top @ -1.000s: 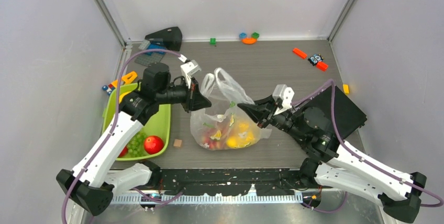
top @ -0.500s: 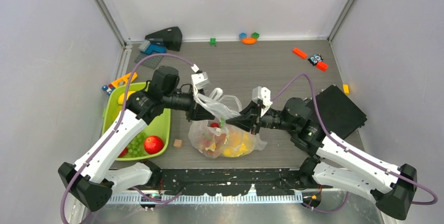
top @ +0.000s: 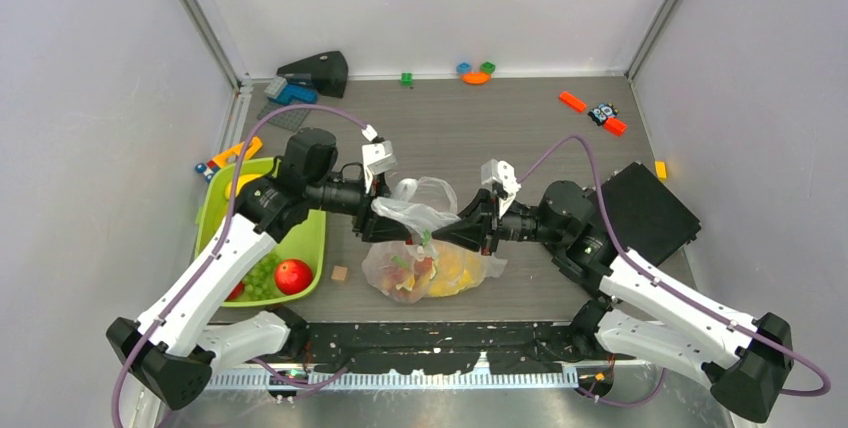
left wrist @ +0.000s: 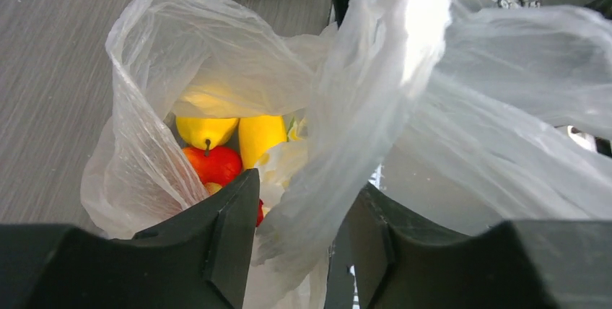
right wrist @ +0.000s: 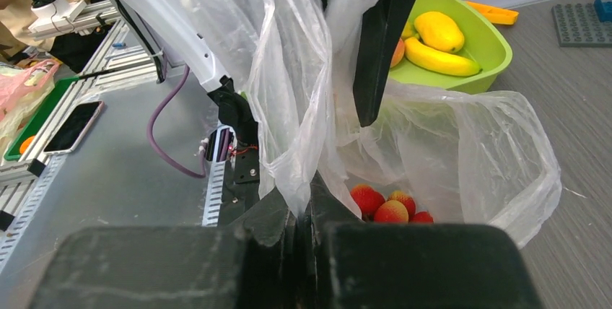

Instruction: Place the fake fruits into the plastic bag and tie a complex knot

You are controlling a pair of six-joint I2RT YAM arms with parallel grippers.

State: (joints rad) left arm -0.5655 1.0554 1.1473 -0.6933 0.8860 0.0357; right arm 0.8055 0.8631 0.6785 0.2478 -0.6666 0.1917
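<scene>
The plastic bag sits mid-table with fake fruits inside: a lemon, a red apple and strawberries. Its handle loops are gathered above it between the two grippers. My left gripper is open, jaws apart on either side of a twisted handle strand. My right gripper is shut on the other handle, pinching a bunch of plastic. More fruits lie in the lime-green tray: a red apple, grapes, bananas.
A black box lies right of the bag under the right arm. A small brown cube sits beside the tray. Toy bricks, a red-orange toy and a black object lie along the back.
Both grippers have come together over the bag, bunching the handles lower. In the last half second the left gripper's jaws have parted; the right stays shut on its handle.
</scene>
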